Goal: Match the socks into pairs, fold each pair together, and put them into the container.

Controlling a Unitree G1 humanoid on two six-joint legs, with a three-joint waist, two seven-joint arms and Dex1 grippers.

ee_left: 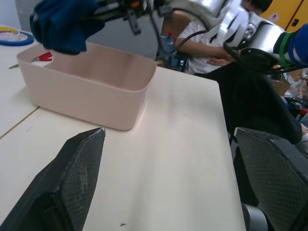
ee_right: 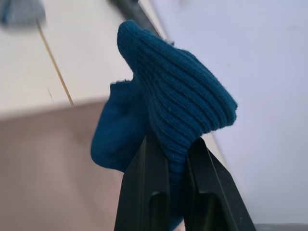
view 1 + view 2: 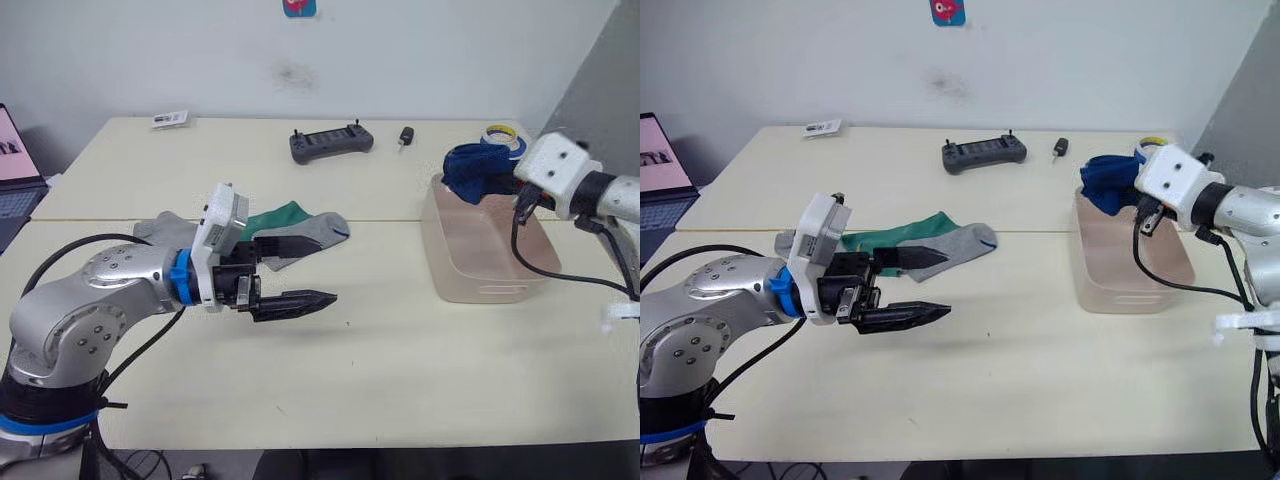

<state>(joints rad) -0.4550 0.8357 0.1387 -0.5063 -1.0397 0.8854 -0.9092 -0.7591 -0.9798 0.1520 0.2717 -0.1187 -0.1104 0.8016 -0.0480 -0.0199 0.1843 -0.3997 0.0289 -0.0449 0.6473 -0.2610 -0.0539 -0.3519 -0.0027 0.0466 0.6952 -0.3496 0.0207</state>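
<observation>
While the right tool [image 2: 168, 159] pinches the dark blue socks [image 3: 474, 170] above the container [image 3: 485, 255] at two o'clock on the worktop [image 3: 380, 360], lower them inside before letting go; the left tool [image 3: 290, 272] gapes, empty.

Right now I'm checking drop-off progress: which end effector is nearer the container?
Right. The right end effector holds dark blue socks over the container; the left end effector hovers open, well away.

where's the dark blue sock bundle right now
The dark blue sock bundle is on the robot's right, pinched in the right gripper and held over the far end of the container, near the tape roll.
</observation>
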